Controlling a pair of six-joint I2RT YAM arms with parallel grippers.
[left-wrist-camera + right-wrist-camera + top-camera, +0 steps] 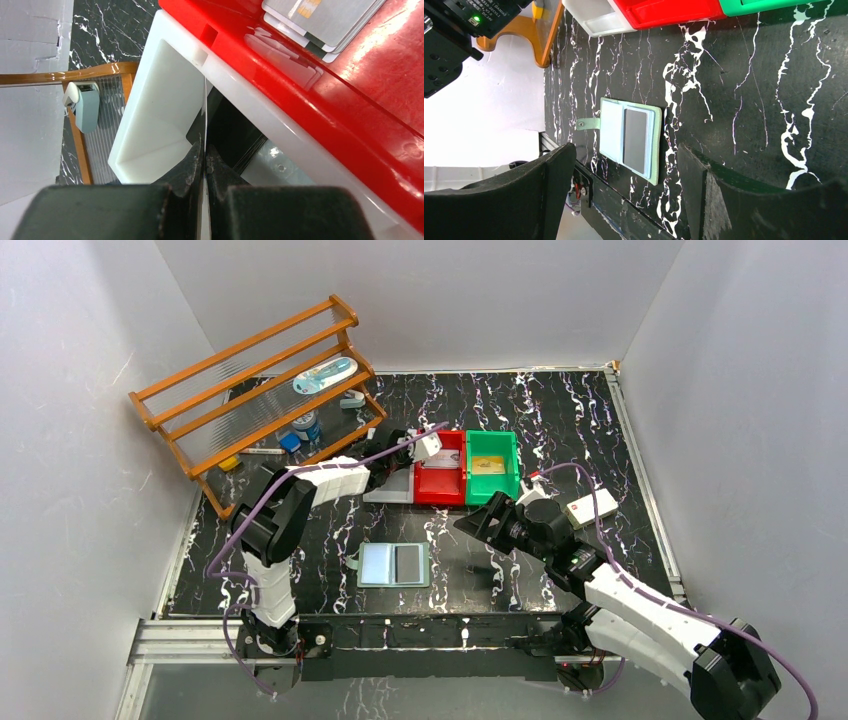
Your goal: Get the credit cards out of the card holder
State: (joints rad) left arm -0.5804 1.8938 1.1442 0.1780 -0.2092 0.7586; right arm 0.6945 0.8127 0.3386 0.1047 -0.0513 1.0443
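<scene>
Black marbled tabletop (600, 430), white walls (420, 300). Red bin (350, 100) holds stacked pale cards (320, 17). White bin (160, 100) sits just ahead of the left hand (205, 150), which is pressed together on a thin card (205, 115), seen edge-on in the wrist view only. Right hand (623, 150) is spread wide. Card holder (611, 130) lies open ahead between its fingers, dark card (635, 140) in one pocket.

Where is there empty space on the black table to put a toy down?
The biggest bare patch is back right, between the green bin and the far wall. Another lies between the card holder and the red bin. It's crowded near the wooden rack, where the left gripper holds a credit card at the white bin.
</scene>
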